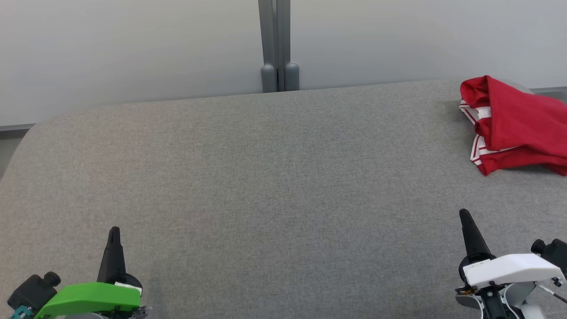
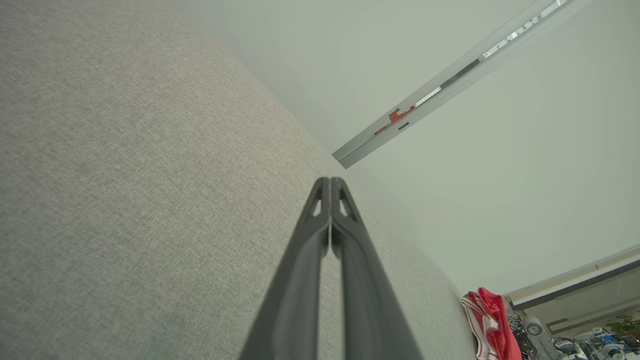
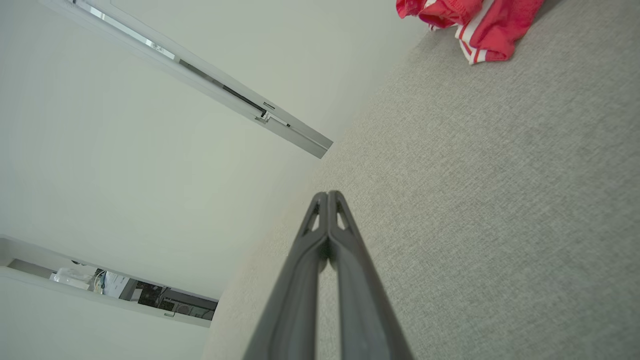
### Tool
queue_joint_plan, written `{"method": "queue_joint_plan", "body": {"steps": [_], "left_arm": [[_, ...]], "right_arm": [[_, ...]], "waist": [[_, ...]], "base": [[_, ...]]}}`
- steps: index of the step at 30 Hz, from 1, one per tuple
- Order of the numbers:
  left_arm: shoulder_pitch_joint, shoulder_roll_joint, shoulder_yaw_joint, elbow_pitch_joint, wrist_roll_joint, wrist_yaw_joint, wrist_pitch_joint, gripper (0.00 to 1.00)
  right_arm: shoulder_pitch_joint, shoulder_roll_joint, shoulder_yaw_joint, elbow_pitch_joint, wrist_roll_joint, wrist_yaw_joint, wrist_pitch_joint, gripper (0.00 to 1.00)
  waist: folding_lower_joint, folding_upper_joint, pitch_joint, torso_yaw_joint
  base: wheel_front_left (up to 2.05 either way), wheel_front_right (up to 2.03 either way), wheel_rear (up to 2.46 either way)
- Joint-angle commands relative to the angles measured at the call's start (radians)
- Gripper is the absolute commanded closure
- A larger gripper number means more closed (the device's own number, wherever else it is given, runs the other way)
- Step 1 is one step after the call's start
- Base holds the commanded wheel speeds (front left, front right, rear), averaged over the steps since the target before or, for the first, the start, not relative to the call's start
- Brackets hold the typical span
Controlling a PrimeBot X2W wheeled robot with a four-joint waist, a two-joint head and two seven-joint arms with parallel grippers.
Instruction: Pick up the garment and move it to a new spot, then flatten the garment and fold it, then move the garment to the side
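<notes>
With both grippers' fingers pressed together and the red garment (image 1: pixel 516 126) bunched at the bench's (image 1: pixel 266 177) far right corner, we should spread the right gripper (image 1: pixel 465 217) and pinch what seems the upper fold.

Bright even light, soft shadows, sharp

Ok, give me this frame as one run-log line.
garment: crumpled red fabric garment with white stripes, far right of grey fabric surface, untouched | left gripper: fingers together, empty | right gripper: fingers together, empty
</notes>
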Motion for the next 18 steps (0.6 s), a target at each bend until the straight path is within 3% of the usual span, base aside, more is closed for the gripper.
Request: {"method": "queue_joint_plan", "body": {"steps": [1, 18], "left_arm": [[-0.030, 0.005, 0.004, -0.006, -0.033, -0.006, 0.007, 1.00], [-0.052, 0.006, 0.011, 0.005, -0.220, -0.007, 0.055, 1.00]], "right_arm": [[-0.027, -0.001, -0.006, -0.006, 0.029, 0.000, 0.008, 1.00], [-0.050, 0.008, -0.024, 0.007, 0.193, 0.000, 0.054, 1.00]], "waist": [[0.0000, 0.0000, 0.000, 0.000], [0.0000, 0.0000, 0.007, -0.005]], "base": [[0.00, 0.00, 0.00], [0.00, 0.00, 0.00]]}}
